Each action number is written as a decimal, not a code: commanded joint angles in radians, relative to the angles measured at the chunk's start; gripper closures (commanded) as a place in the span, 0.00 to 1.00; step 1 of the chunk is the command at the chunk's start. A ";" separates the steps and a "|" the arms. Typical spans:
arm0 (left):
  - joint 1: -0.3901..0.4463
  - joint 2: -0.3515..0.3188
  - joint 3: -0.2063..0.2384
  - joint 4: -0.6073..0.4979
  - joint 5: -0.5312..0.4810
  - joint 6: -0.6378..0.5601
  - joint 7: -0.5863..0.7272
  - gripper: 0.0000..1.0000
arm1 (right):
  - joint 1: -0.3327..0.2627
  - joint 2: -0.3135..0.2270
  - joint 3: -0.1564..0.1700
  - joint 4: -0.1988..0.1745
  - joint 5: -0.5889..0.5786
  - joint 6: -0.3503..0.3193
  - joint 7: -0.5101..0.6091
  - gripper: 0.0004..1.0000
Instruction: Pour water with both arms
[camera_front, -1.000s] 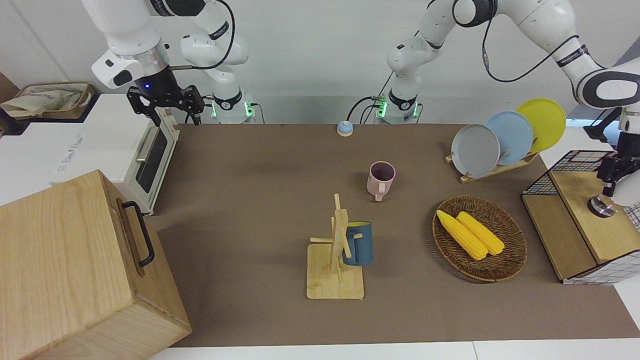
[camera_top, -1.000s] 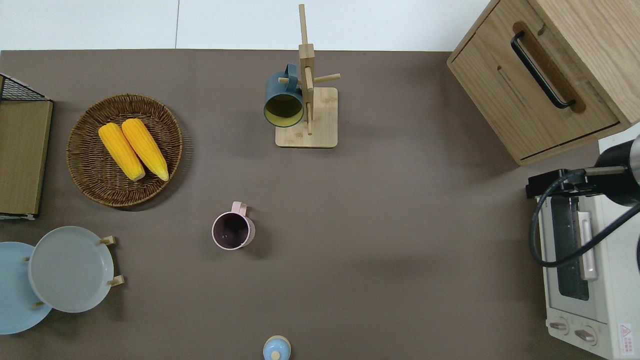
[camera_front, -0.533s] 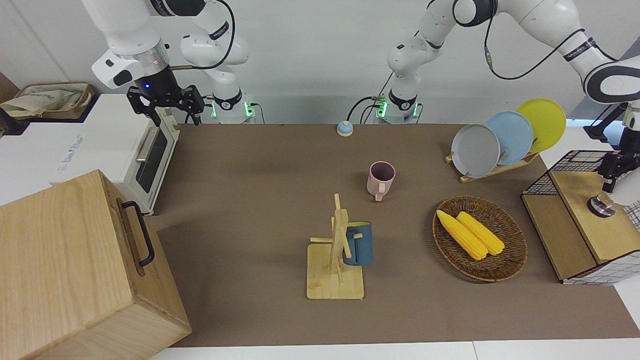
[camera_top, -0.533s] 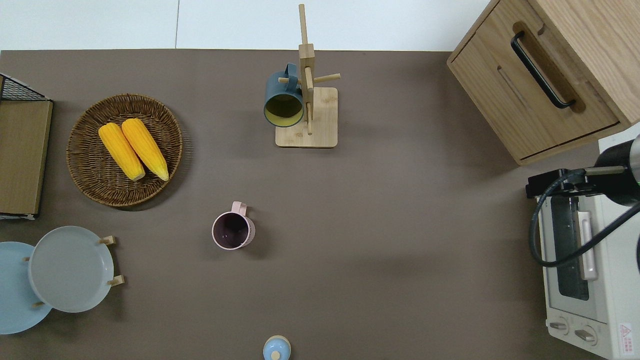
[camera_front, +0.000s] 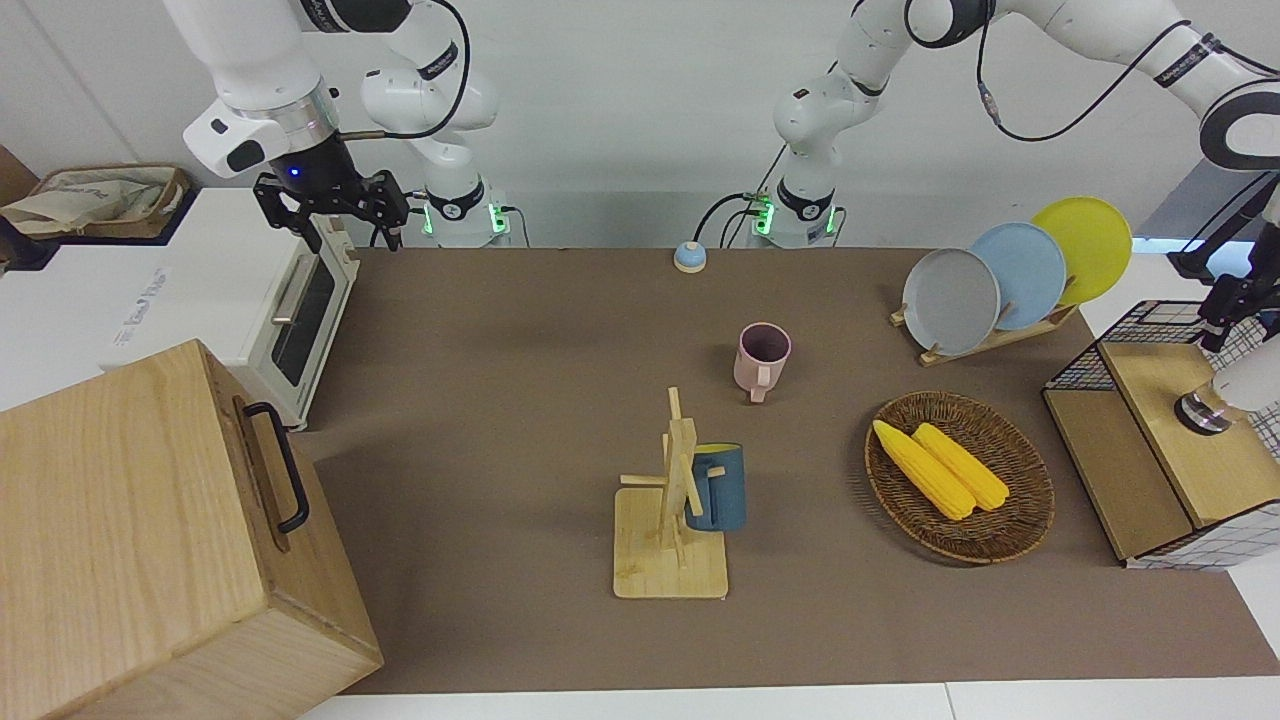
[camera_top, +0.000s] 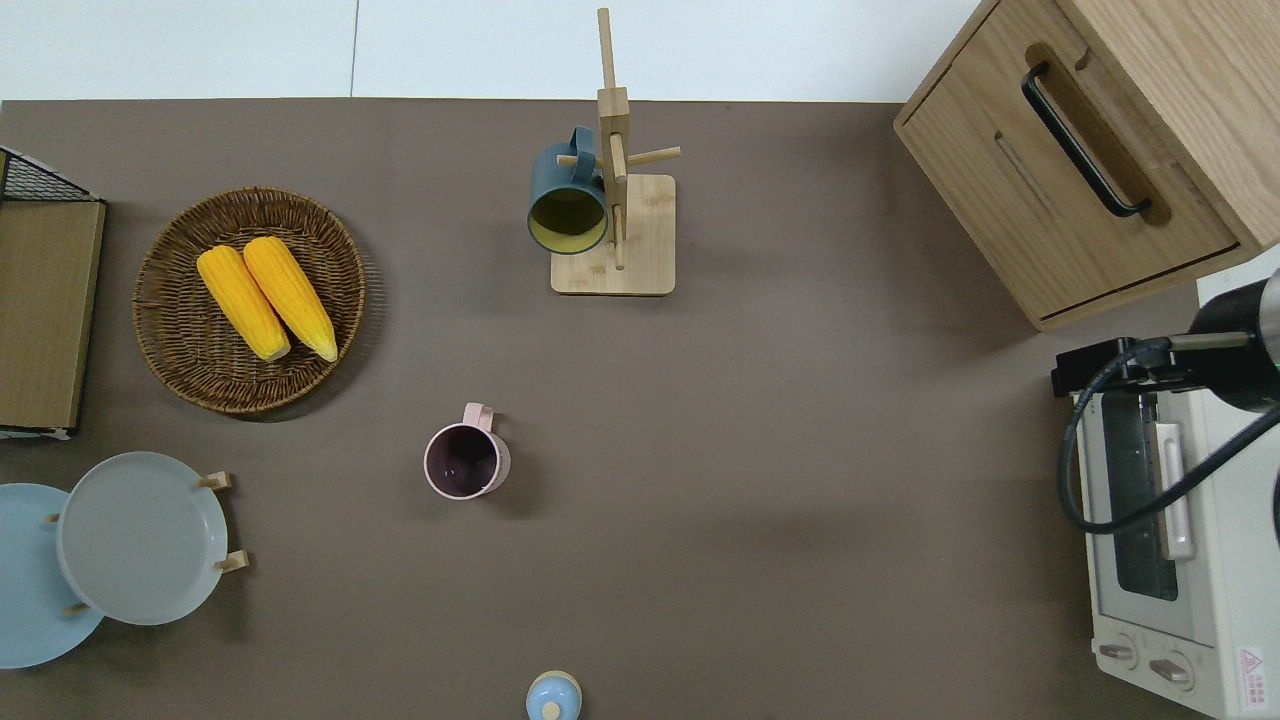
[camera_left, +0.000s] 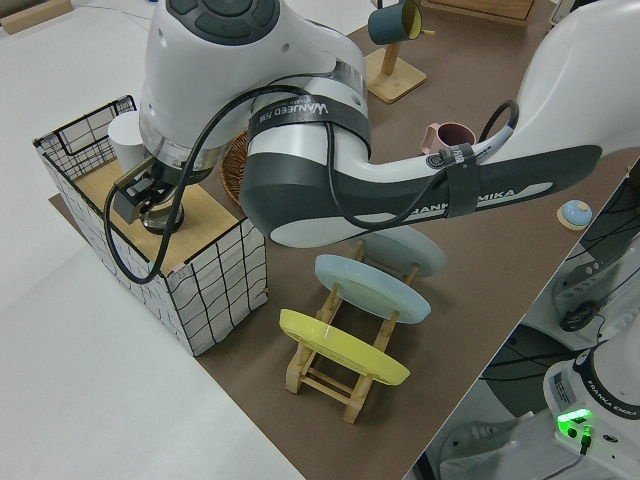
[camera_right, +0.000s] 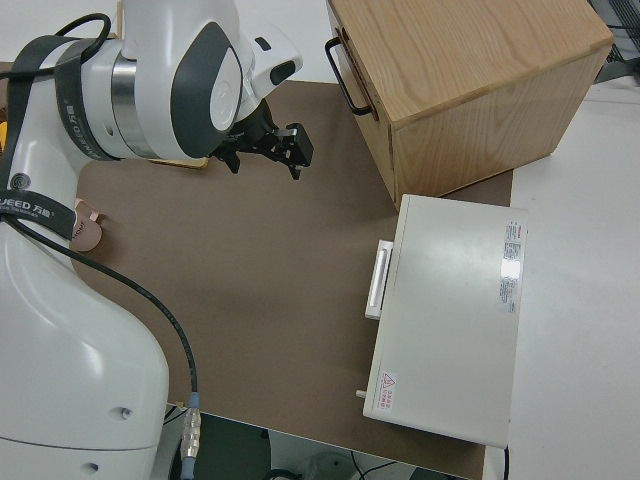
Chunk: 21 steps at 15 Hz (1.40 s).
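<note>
Overhead view first: nearest the robots you have a small blue knob (camera_top: 552, 696) at the counter (camera_top: 760, 420) edge. Toward the left arm's end, the plate rack (camera_top: 225, 520) holds a grey plate (camera_top: 140, 535) and a light blue plate (camera_top: 25, 600); the front view also shows a yellow plate (camera_front: 1085, 245) in it. The pink mug (camera_top: 466, 459) stands upright, mid-counter. Farther out sits a wicker basket (camera_top: 170, 360) with two corn cobs (camera_top: 265, 298), and farther still a wooden mug tree (camera_top: 615, 200) with a dark blue mug (camera_top: 567, 198) hung on a peg.

Your right arm is parked, and its right tool (camera_front: 330, 215) has its fingers spread wide. Your left tool (camera_left: 150, 203) hangs low over the wooden panel (camera_left: 205, 215) inside the wire crate (camera_left: 215, 290), off the left arm's end of the counter. I cannot tell whether its fingers are apart or closed.
</note>
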 joint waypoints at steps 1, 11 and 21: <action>-0.034 -0.061 0.015 0.004 0.118 -0.125 -0.073 0.00 | -0.002 0.004 -0.001 0.014 0.011 -0.015 -0.024 0.01; -0.284 -0.271 0.012 -0.014 0.311 -0.467 -0.421 0.00 | -0.002 0.004 -0.001 0.014 0.011 -0.015 -0.024 0.01; -0.551 -0.293 -0.005 -0.036 0.310 -0.542 -0.582 0.00 | -0.002 0.003 -0.001 0.014 0.011 -0.015 -0.024 0.01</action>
